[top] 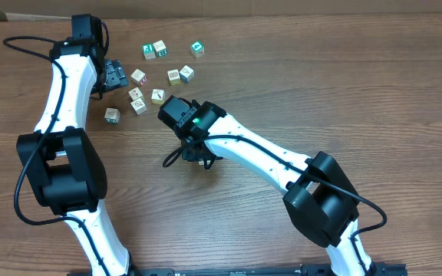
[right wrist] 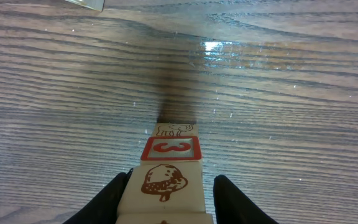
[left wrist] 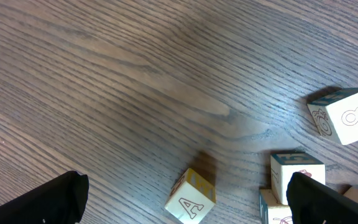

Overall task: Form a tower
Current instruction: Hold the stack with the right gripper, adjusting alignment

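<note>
On my left, the left end effector [top: 115, 77] hangs over the bench [top: 321, 61] with its jaws spread wide and nothing held. Its wrist view shows the dark fingers [left wrist: 48, 202] at opposite edges of the picture, with an A cube [left wrist: 191, 196] on the wood between them and an 8 cube [left wrist: 352, 116] off to one side.

Just right of it, the loose cubes [top: 138, 77] lie scattered, some touching.

At the right edge of that scatter, near the bench's middle, is the right end effector [top: 173, 115]. The tower [right wrist: 169, 165] sits between its fingers [right wrist: 112, 199] (the overhead view hides it under the wrist). It is a one-wide column with a red 3 cube and an acorn cube showing.

The jaws here are narrow, close about the acorn cube. One finger looks to touch it and a sliver of wood shows beside the other, so I cannot tell whether they grip.
</note>
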